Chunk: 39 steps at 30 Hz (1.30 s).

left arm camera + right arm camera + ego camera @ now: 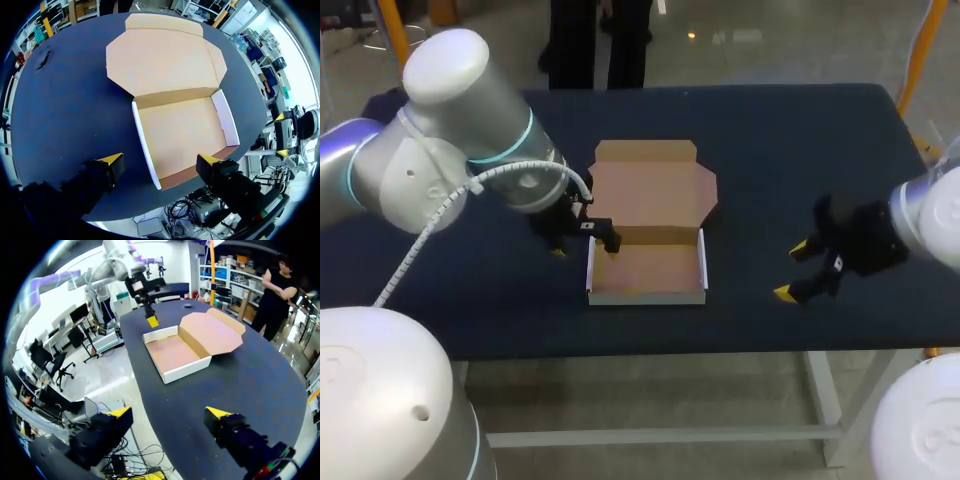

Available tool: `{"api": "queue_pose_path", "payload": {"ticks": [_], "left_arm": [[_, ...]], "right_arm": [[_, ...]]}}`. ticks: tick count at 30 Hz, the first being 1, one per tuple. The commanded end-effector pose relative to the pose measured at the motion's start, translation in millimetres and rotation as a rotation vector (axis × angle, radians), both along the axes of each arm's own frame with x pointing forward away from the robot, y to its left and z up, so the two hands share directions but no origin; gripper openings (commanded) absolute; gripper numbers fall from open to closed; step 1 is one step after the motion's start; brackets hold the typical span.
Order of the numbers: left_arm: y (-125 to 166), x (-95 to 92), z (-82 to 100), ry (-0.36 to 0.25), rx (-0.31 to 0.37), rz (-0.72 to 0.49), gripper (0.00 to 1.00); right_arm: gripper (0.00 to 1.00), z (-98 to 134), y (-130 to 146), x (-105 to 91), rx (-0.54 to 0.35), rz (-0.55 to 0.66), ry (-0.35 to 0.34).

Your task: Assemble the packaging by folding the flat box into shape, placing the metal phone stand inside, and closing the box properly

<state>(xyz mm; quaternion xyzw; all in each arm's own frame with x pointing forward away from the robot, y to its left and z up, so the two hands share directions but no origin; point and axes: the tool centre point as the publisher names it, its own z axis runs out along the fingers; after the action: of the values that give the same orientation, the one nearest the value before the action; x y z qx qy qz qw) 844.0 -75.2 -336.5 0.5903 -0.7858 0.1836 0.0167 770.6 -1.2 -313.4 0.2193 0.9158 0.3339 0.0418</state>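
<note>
The cardboard box (647, 272) stands folded into a shallow tray with white walls at the table's middle. Its lid (655, 188) lies open and flat behind it. My left gripper (585, 243) is open at the tray's back left corner, astride the left wall (145, 142), one finger outside and one over the inside. In the left wrist view the left gripper (161, 160) has the box (180, 127) ahead of it, tray bare. My right gripper (793, 271) is open over bare cloth to the right of the box, holding nothing. The right wrist view shows the right gripper (169, 413) well short of the box (175, 352).
A dark blue cloth (790, 160) covers the table. A small dark object (44, 59) lies near the far left corner; what it is I cannot tell. The table's front edge runs just in front of the tray's front wall (648, 297).
</note>
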Motion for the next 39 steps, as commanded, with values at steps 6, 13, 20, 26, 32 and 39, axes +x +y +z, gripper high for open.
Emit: {"api": "queue_pose_path", "payload": {"ticks": [6, 13, 20, 26, 32, 39], "left_arm": [[21, -38.2, 36.0, -0.073, -0.042, -0.067, 1.0], [32, -53.5, 52.2, -0.073, -0.055, -0.094, 1.0], [44, -65.2, 66.0, -0.03, -0.037, -0.084, 1.0], [54, -75.5, 78.4, 0.034, -0.035, -0.062, 1.0], [65, -83.2, 89.8, 0.09, -0.021, -0.011, 1.0], [75, -87.9, 98.9, 0.137, 0.001, 0.024, 1.0]], "right_arm": [[1.0, 1, -2, -0.5, 0.006, 0.003, 0.001], [1.0, 4, -1, 1.3, 0.004, -0.03, 0.024], [1.0, 15, -7, 4.6, -0.014, -0.187, 0.144], [1.0, 25, -17, 0.6, -0.056, -0.327, 0.222], [1.0, 33, -31, -5.7, -0.09, -0.451, 0.274], [1.0, 42, -44, -12.9, -0.098, -0.538, 0.314]]}}
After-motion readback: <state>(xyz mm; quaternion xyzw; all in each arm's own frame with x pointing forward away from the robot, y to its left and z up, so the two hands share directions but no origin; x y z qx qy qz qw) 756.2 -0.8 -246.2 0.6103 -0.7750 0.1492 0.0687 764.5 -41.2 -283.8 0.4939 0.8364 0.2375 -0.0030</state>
